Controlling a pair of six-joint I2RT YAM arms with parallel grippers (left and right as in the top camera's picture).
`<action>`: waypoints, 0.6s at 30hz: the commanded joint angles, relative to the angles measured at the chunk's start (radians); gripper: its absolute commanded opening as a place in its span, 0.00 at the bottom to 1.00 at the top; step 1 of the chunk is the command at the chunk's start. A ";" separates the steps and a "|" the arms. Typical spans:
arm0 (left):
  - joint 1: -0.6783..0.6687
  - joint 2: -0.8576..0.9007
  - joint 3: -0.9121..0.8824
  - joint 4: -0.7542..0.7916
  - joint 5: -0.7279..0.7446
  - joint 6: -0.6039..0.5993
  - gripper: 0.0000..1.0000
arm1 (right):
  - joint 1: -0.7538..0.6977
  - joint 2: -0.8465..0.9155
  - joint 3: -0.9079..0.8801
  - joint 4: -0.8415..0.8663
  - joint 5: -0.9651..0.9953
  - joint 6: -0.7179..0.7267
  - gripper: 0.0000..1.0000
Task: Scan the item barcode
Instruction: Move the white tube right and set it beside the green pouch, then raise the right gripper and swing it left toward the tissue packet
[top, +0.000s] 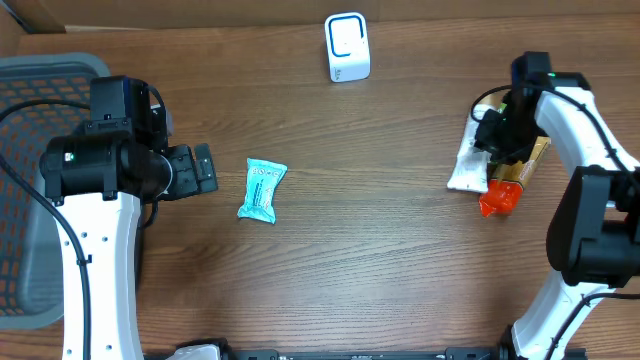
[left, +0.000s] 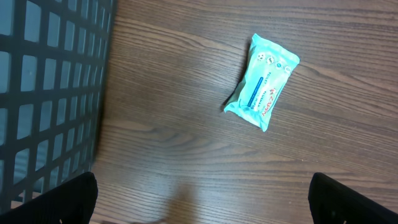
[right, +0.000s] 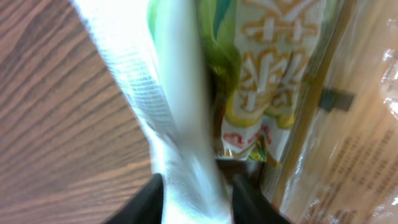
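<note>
The left end effector (top: 206, 170) is wide open beside the small teal plastic packet (top: 262, 189), flat on the brown wooden table (top: 380, 260) — easy to grab; the right end effector (top: 497, 138) has a white plastic packet (top: 466, 166) between its fingers, far right — squeezing or not, I cannot tell.

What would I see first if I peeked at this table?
Probably the light blue packet, lying alone in the middle of the brown table. Next come the small white box standing at the far edge, and the pile of snack packets on the right, with the robot's right arm bent over it.
</note>
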 joint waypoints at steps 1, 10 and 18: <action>0.005 0.002 0.013 -0.003 -0.006 0.022 1.00 | 0.003 -0.032 0.022 -0.015 -0.104 -0.021 0.52; 0.005 0.002 0.013 -0.003 -0.006 0.022 1.00 | 0.004 -0.301 0.205 -0.171 -0.126 -0.020 0.72; 0.005 0.002 0.013 -0.003 -0.006 0.022 1.00 | 0.003 -0.623 0.239 -0.192 -0.172 -0.009 1.00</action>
